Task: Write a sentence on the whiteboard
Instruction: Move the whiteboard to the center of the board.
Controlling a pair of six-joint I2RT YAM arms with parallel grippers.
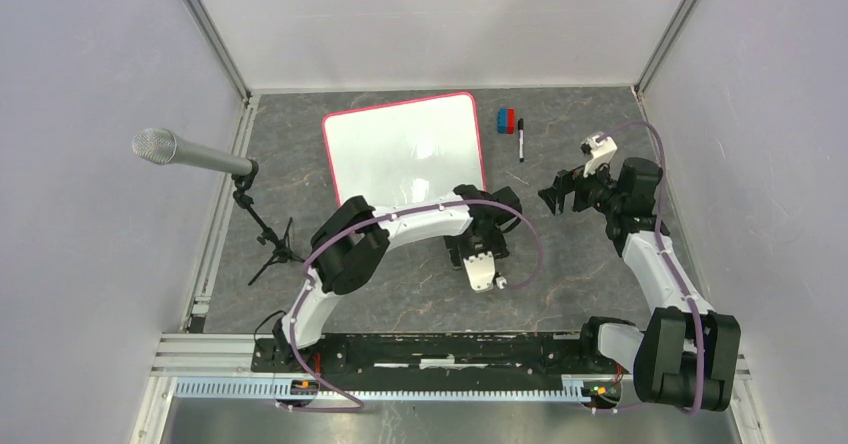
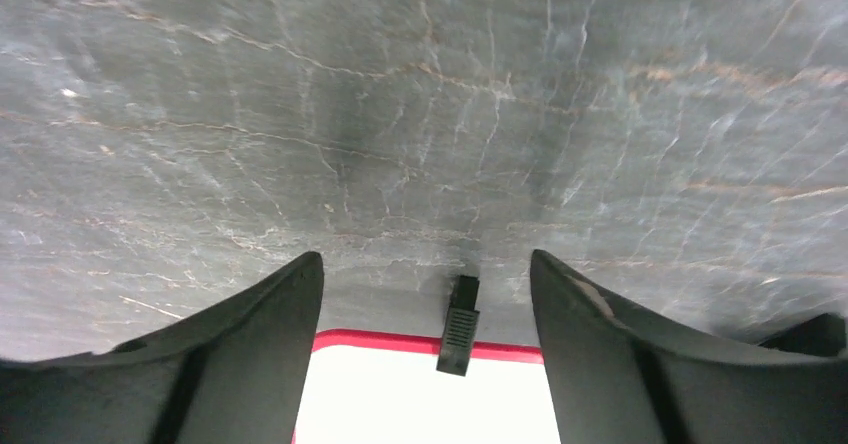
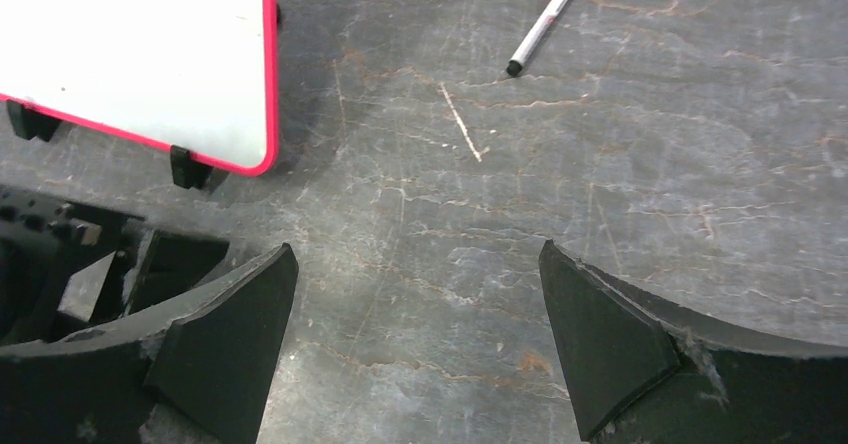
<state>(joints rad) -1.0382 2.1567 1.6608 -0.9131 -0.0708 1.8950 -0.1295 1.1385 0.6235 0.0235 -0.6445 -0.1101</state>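
The whiteboard (image 1: 400,149) lies flat at the back middle of the table, white with a red-pink rim. No writing shows on it. A black-capped marker (image 1: 520,139) lies on the table to the right of the board, and it also shows in the right wrist view (image 3: 545,19). My left gripper (image 1: 477,252) is open and empty by the board's near right edge. In the left wrist view its gripper (image 2: 425,256) frames the board's rim (image 2: 390,341) and a black clip (image 2: 458,329). My right gripper (image 1: 558,192) is open and empty right of the board, and it hangs over bare table (image 3: 417,247).
A red and a blue block (image 1: 507,119) sit beside the marker's far end. A microphone (image 1: 190,152) on a small tripod stands at the left. Grey walls close in the left, back and right. The board's corner (image 3: 200,74) and a clip (image 3: 190,169) show in the right wrist view.
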